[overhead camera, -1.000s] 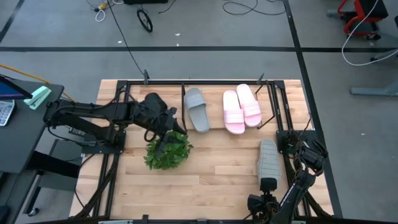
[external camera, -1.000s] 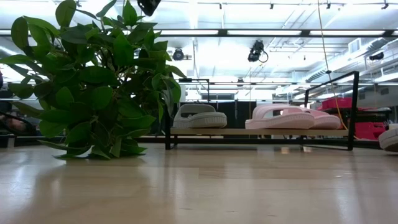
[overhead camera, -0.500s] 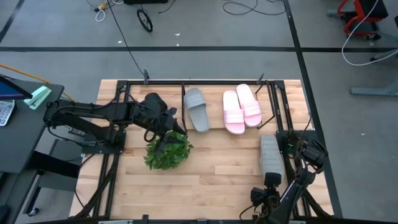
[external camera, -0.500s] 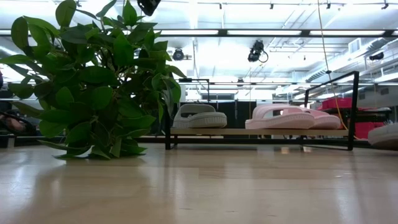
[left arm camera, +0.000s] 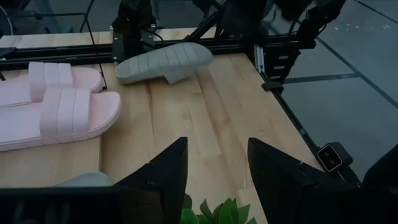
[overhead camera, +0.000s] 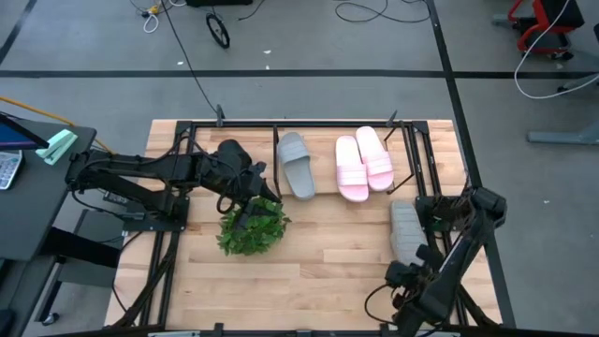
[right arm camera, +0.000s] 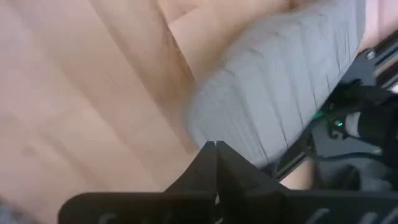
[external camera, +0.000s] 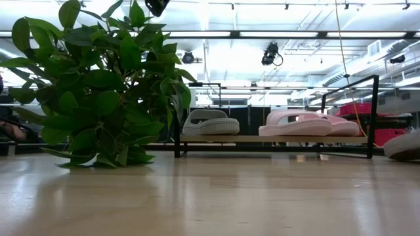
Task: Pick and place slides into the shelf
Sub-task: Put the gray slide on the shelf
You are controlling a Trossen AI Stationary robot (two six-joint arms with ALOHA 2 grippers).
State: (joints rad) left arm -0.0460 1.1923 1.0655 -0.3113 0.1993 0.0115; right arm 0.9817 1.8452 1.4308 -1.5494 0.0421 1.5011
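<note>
A grey slide [overhead camera: 404, 229] lies sole up on the table's right side, also seen in the left wrist view [left arm camera: 165, 62] and at the low view's right edge [external camera: 403, 144]. My right gripper [overhead camera: 408, 262] is shut, its tips [right arm camera: 216, 146] at this slide's near end. On the shelf [overhead camera: 323, 168] rest another grey slide [overhead camera: 297, 165] and two pink slides [overhead camera: 364, 162]. My left gripper [overhead camera: 249, 204] hovers open over a green plant [overhead camera: 253, 229], its fingers [left arm camera: 168, 174] holding nothing. My right gripper has its shut fingertips [right arm camera: 216, 146] at the near end of the grey slide's ribbed sole [right arm camera: 249, 124], pointing steeply down. The slide lies flat on the table, sole up. Whether the tips touch it, I cannot tell.
The leafy plant [external camera: 98, 85] stands on the table's left half, in front of the shelf's left end. The shelf's black rods [external camera: 375, 115] frame the board at the far edge. Bare wood [overhead camera: 328, 262] lies between the plant and the right arm.
The grey slide on the right has slid along the table toward the far edge and the shelf, staying sole up. My right gripper has followed it toward the far edge, and that arm's elbow has swung out toward the table's right edge.
</note>
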